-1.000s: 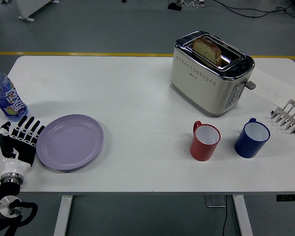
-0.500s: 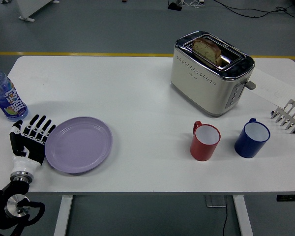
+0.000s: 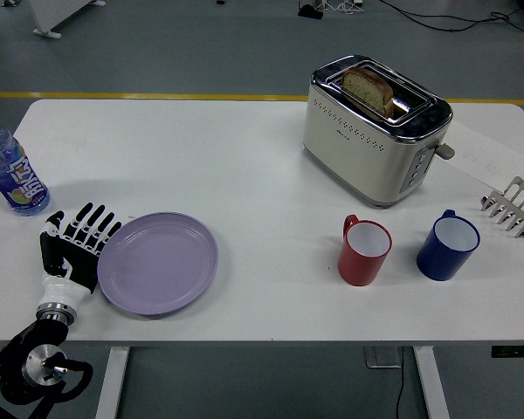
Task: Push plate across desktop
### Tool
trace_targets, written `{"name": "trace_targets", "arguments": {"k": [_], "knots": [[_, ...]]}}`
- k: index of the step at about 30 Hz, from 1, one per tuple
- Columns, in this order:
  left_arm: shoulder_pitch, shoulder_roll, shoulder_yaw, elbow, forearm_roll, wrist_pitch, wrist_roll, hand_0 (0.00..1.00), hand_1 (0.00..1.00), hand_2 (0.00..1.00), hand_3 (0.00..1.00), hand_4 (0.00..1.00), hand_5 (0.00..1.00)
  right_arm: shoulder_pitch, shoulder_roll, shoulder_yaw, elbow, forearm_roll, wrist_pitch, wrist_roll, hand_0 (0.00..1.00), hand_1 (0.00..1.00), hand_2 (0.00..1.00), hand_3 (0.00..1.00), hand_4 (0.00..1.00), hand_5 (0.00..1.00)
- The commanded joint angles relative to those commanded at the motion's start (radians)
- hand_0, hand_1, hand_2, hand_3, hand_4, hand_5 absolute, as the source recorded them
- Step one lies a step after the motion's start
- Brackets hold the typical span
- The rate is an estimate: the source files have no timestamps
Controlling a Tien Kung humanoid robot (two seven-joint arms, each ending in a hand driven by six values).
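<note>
The lilac plate (image 3: pixel 158 262) has slid further from the water bottle (image 3: pixel 10 173) toward the red mug (image 3: pixel 364 250), so the push is working. The left hand (image 3: pixel 77 246), fingers straight and gripping nothing, stays pressed against its rim.

The plate (image 3: pixel 158 263) is a round, shallow, lavender-coloured dish with a slightly raised rim, and nothing lies on it. It sits flat and upright on the white table (image 3: pixel 244 175), in the left part and close to the near edge. Its left rim is touching the straightened fingers of the left robot hand (image 3: pixel 74 244), which stands just beside it.
</note>
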Motion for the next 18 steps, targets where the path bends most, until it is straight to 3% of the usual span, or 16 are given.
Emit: {"name": "trace_targets", "arguments": {"k": [18], "knots": [[-0.031,0.033,0.161,-0.035,-0.054,0.008,-0.011,0.679,0.699,0.668,0.583,0.503,0.998,-0.001,0.000,0.003,-0.001,-0.003,0.002,0.003,0.580,0.553,0.625,0.634,0.146,0.658]]}}
